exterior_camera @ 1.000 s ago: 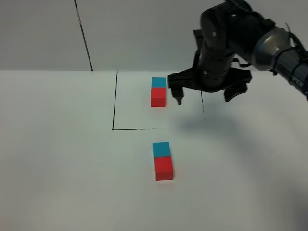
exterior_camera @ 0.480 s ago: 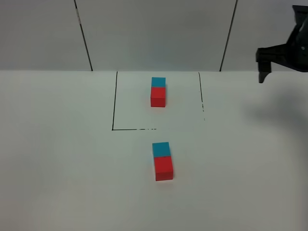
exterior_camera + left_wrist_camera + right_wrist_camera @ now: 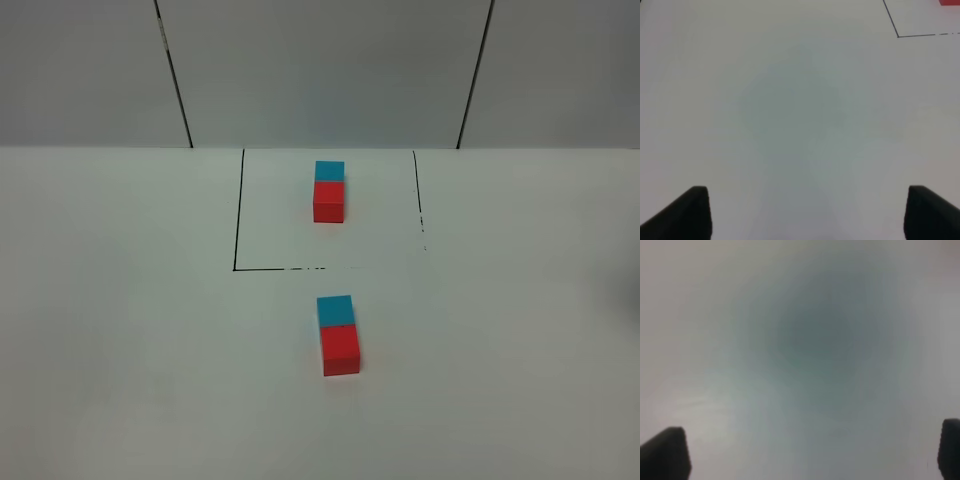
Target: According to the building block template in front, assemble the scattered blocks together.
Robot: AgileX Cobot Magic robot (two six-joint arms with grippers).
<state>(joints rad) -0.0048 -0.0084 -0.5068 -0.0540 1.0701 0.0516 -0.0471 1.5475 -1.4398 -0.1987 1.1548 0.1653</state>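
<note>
— Overhead, what do we find on the white table [image 3: 120, 330]?

— We see the building block template [image 3: 329, 191] at the far side: a cyan cube touching a red cube, standing inside a thin black-line rectangle [image 3: 237, 215] whose near edge is broken in places. Nearer to us, outside that outline, we see the scattered blocks [image 3: 339, 335], a cyan cube [image 3: 335, 310] and a red cube [image 3: 341, 350] pressed face to face in one row, cyan toward the template and red toward us. Both pairs lie in the same colour order, well apart, with the near line of the rectangle between them.

— And the tools?

— We find neither arm in the overhead view. The left gripper [image 3: 807, 212] shows two dark fingertips [image 3: 685, 215] spread apart over bare table with nothing between them; a corner of the black outline and a sliver of red appear at the edge of its view. The right gripper [image 3: 807, 450] likewise stands wide apart and holds nothing, above a blurred, shadowed patch of table.
</note>
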